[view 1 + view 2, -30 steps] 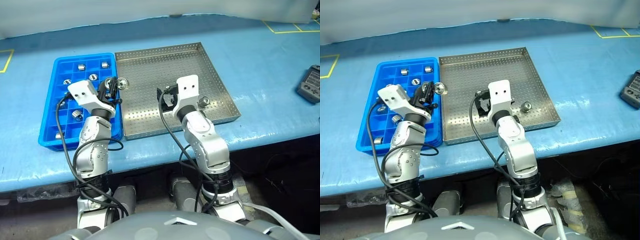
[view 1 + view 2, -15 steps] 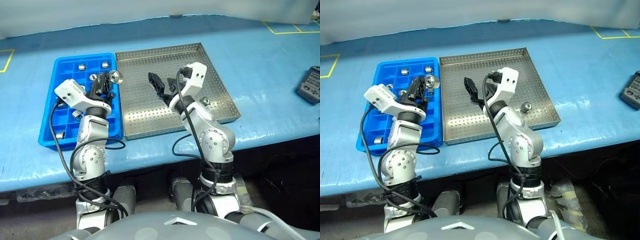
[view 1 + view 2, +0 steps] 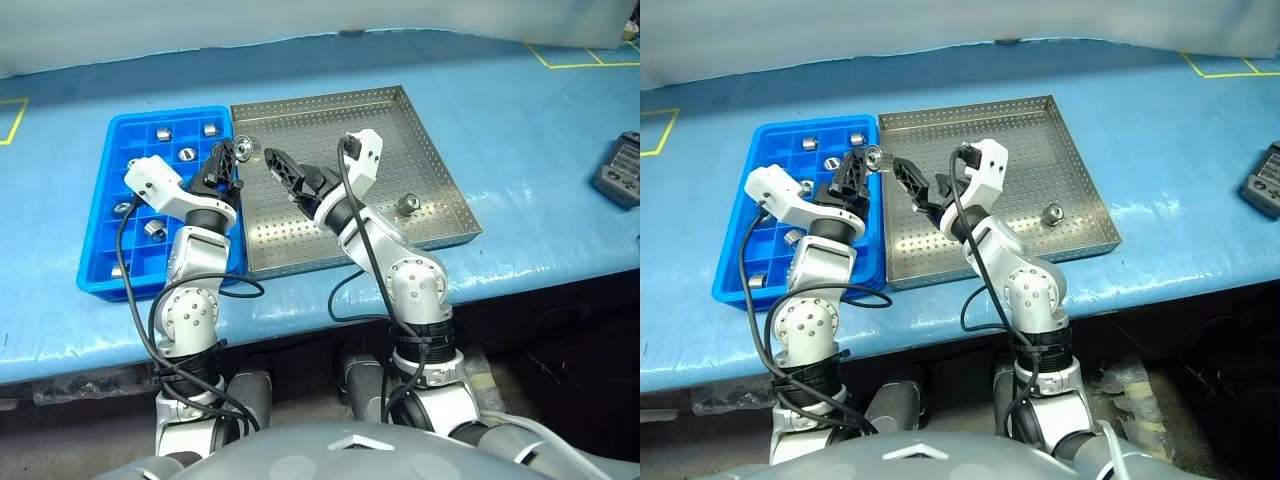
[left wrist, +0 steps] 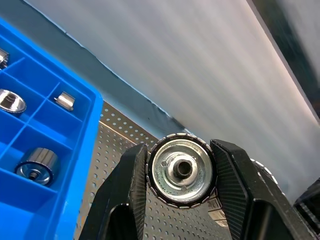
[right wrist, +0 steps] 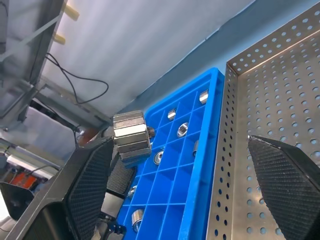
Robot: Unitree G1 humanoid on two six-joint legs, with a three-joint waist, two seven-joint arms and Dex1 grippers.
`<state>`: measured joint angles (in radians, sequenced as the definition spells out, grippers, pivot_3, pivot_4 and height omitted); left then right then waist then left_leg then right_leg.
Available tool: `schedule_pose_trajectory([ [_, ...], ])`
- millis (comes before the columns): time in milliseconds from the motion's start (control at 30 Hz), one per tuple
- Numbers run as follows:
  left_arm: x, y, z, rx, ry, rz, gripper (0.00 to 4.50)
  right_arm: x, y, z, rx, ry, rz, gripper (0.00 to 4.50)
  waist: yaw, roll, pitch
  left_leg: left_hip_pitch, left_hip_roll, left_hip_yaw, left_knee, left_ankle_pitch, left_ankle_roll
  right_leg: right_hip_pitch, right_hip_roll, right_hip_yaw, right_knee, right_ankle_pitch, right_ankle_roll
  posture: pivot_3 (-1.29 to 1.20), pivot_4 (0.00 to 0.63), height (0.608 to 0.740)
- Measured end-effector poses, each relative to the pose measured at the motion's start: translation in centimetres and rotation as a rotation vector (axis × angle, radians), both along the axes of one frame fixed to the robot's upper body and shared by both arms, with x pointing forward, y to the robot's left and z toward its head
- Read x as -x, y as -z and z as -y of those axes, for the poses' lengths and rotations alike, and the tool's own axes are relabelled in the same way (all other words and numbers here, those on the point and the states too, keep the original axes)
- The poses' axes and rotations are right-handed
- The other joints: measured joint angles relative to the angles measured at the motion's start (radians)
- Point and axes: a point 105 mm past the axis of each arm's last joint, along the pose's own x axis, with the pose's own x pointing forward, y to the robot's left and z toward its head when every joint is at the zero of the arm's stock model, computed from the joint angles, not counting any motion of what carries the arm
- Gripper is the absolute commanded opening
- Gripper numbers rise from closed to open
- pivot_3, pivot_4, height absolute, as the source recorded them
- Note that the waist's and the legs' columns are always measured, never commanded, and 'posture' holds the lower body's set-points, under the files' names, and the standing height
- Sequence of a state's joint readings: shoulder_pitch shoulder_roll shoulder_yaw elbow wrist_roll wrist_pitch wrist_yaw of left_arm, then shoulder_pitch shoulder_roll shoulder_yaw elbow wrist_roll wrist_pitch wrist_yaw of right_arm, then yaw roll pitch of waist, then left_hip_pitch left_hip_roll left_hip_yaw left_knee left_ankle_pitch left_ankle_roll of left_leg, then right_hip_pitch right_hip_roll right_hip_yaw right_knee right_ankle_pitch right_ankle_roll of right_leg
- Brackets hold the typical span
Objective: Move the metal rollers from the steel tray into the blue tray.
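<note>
A blue table [image 3: 520, 120] carries the steel tray [image 3: 400, 130], a large square of perforated metal with low rims, and pressed against its left rim the narrower blue tray [image 3: 112, 215] with its grid of square compartments. The right gripper [image 3: 283, 175] reaches over the left part of the steel tray, pointing toward the blue tray, with its two black fingers spread wide and nothing between them. The left gripper [image 3: 226, 160] is raised above the seam where the two trays meet, and its fingers [image 4: 125, 192] pinch a flanged metal roller [image 4: 181, 169] by its ribbed rim, the dark central hole facing the wrist camera. One metal roller [image 3: 407, 204] lies alone on the steel tray's floor near its right rim, well apart from both grippers. Several more rollers [image 3: 186, 154] sit one to a compartment in the blue tray, scattered from its far end to its near left corner.
</note>
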<state>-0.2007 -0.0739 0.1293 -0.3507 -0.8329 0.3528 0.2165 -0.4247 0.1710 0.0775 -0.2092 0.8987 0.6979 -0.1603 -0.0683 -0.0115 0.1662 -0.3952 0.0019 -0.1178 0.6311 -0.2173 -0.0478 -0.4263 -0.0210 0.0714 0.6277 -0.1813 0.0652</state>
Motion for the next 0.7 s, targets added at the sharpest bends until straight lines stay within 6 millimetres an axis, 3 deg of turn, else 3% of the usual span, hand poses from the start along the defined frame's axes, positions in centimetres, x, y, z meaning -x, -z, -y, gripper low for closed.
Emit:
schedule_pose_trajectory([
  [300,1.0,3.2,2.9,-0.008,0.102,-0.114,1.71,0.2,-0.5,-0.7,-0.032,-0.014,0.007,4.5,0.0,0.0,0.0,0.0,0.0,0.0,0.0,0.0,0.0,-0.001,0.0,0.0,0.0,0.0,-0.001,-0.02,0.15,0.74],
  [700,1.0,3.1,2.8,0.026,0.087,-0.108,1.71,0.0,0.0,-1.0,-0.03,-0.005,-0.008,4.5,0.001,0.0,0.0,-0.001,0.0,0.0,-0.001,0.0,0.0,-0.001,0.0,0.0,-0.001,-0.001,-0.001,-0.01,0.15,0.74],
])
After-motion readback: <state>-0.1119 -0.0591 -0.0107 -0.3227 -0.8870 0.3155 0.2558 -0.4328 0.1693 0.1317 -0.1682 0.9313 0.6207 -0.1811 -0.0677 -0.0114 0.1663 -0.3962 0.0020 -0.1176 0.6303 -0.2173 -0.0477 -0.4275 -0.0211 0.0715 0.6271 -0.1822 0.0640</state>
